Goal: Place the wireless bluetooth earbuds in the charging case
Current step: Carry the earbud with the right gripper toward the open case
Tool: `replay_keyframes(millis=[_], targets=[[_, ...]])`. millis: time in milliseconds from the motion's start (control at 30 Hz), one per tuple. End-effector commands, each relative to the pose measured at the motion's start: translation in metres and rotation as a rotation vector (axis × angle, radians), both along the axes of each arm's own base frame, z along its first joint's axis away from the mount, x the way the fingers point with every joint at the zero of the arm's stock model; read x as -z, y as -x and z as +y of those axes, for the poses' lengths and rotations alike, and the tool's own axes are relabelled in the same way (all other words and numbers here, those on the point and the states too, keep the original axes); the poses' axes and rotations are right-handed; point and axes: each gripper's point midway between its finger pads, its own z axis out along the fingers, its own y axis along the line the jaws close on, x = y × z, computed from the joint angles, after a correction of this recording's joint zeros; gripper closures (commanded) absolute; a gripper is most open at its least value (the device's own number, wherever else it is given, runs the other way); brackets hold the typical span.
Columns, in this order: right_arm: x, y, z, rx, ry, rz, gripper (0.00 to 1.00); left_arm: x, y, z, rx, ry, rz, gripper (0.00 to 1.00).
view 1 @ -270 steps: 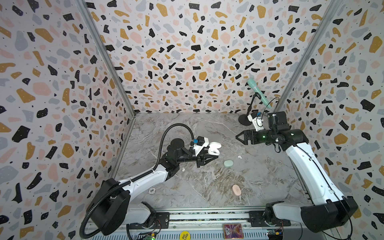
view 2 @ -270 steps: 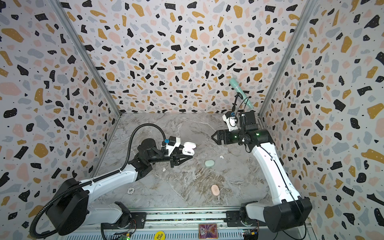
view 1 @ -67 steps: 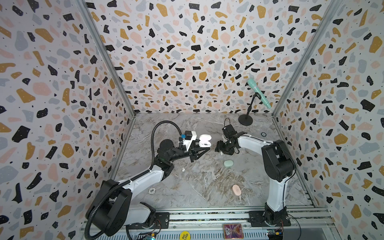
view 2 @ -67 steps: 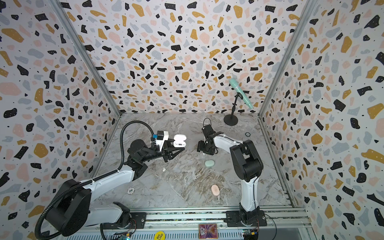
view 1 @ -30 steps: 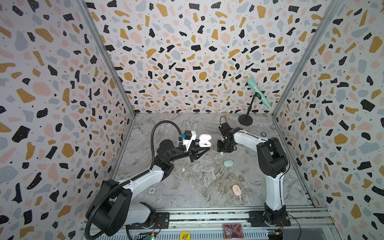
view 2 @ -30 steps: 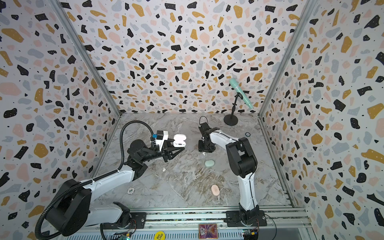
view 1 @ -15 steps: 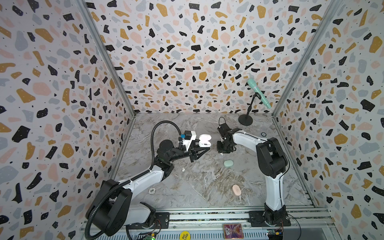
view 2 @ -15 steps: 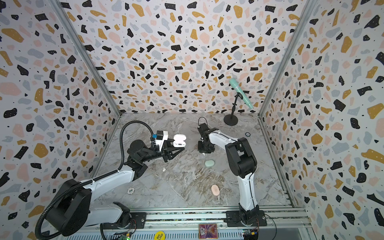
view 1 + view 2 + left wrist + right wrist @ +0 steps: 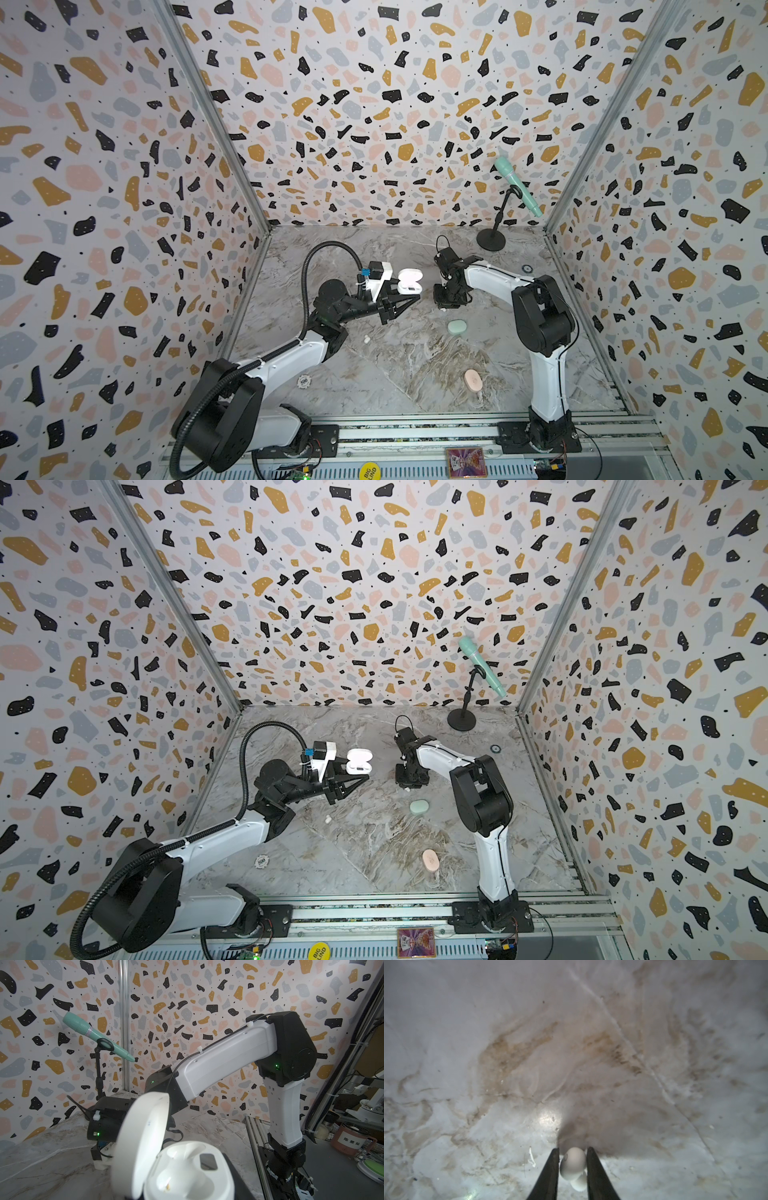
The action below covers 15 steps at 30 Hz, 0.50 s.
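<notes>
Over the last second the right jaws had narrowed onto a tiny white bean-shaped plastic earbud (image 9: 573,1163) lying on the grey marbled worktop (image 9: 415,357) and now flanked it on both sides, still closing, so the pick was still under way. Only the right wrist view showed that closely. The left jaws stayed clamped on the open white clamshell charging case (image 9: 409,281), held aloft nearby. The left wrist view alone showed both its sockets apparently empty.
</notes>
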Motion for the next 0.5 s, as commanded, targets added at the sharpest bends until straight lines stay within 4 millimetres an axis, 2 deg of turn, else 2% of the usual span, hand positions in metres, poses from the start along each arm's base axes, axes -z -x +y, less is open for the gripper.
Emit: replay_keyframes(millis=[0, 300, 467], targets=[[0.001, 0.011, -0.010, -0.042, 0.071, 0.045, 0.72, -0.013, 0.006, 0.003, 0.013, 0.027, -0.060, 0.69], [0.005, 0.008, 0.000, -0.036, 0.037, 0.052, 0.72, -0.013, 0.006, 0.003, 0.013, 0.027, -0.063, 0.69], [0.009, 0.007, 0.000, -0.036, 0.043, 0.056, 0.79, -0.013, 0.006, 0.003, 0.013, 0.027, -0.061, 0.69]])
